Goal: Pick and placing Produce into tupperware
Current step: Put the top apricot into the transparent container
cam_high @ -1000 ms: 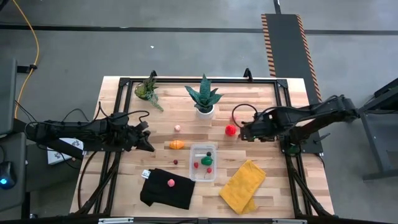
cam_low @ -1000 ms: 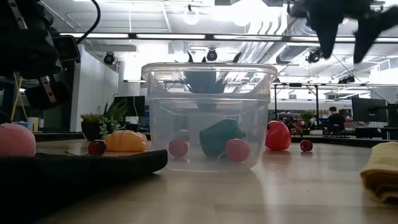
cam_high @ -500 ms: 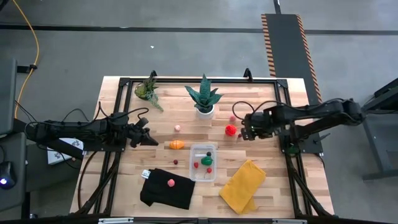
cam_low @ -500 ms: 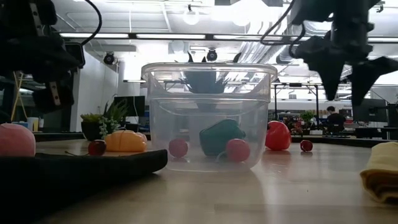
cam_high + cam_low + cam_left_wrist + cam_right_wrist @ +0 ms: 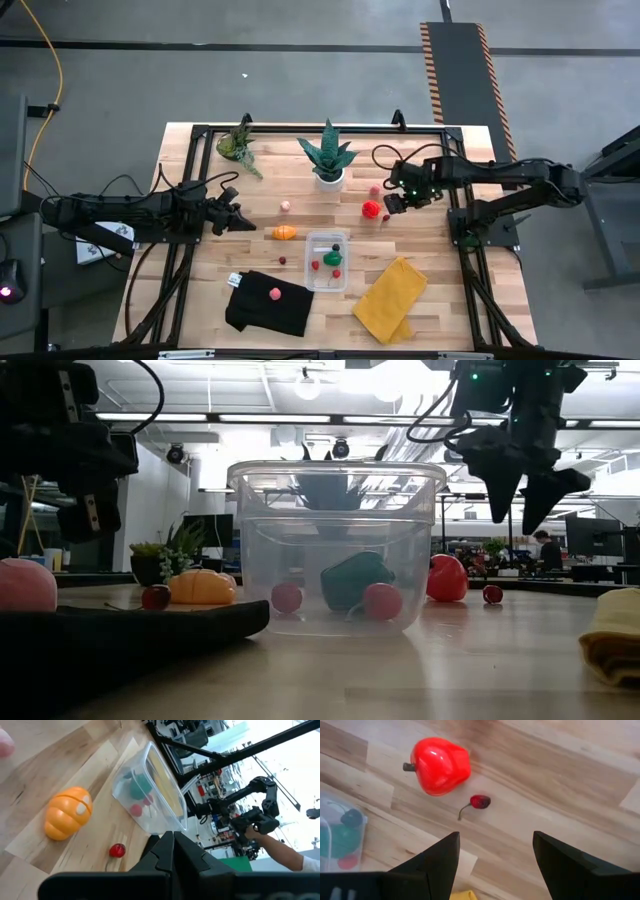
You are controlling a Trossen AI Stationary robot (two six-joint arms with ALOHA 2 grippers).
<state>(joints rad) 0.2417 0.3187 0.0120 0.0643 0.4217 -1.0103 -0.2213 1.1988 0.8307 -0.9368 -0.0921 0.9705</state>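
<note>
Right gripper (image 5: 492,850) is hovering with fingers spread above the small cherry (image 5: 480,801) beside the red pepper (image 5: 440,766), apparently lining up a grab for the cherry; left gripper (image 5: 243,222) is waiting clenched, empty.

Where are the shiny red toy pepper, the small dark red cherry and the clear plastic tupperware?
Shiny red toy pepper (image 5: 441,766): right wrist view, middle of its body.
Small dark red cherry (image 5: 480,801): right wrist view, its round fruit.
Clear plastic tupperware (image 5: 335,495): low view, front wall near the rim.
</note>
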